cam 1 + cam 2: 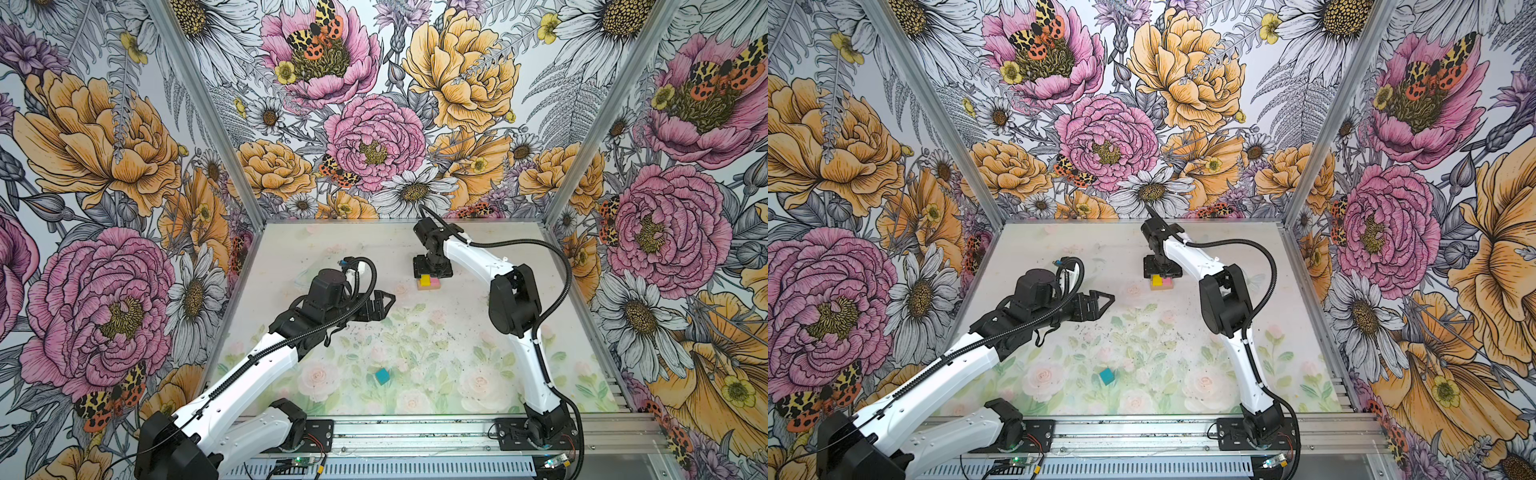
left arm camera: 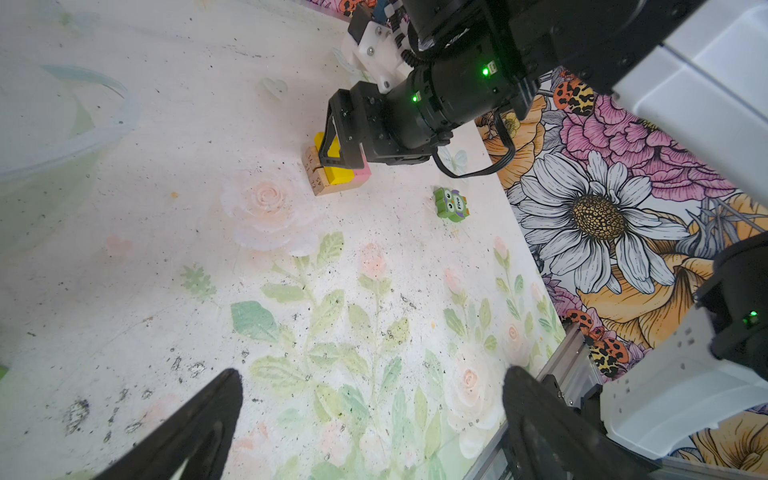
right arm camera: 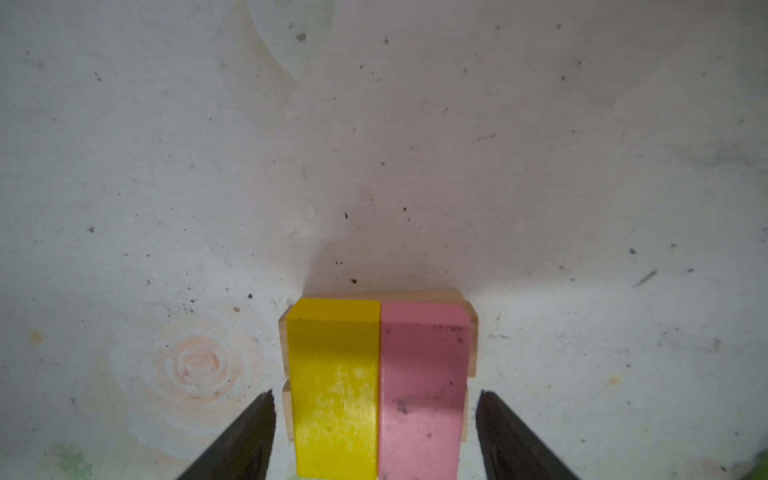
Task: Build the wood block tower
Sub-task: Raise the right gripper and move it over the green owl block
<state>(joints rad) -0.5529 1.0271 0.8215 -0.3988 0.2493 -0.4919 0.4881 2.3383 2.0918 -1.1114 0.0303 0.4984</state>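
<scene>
The wood block tower (image 1: 428,283) (image 1: 1162,282) stands low at the back middle of the mat. It is tan planks (image 2: 316,176) with a yellow bar (image 3: 332,374) and a pink slab (image 3: 422,374) side by side on top. My right gripper (image 3: 375,392) (image 1: 430,276) hangs open over it, one finger on each side with a small gap to the blocks. A teal cube (image 1: 382,375) (image 1: 1106,376) lies alone near the front. My left gripper (image 2: 372,371) (image 1: 384,305) hovers open and holds nothing, left of the tower.
A small green figure with round eyes (image 2: 451,203) lies on the mat to the right of the tower. A clear ring (image 2: 104,120) rests on the mat near the left arm. Floral walls enclose three sides, and a metal rail (image 1: 415,432) runs along the front.
</scene>
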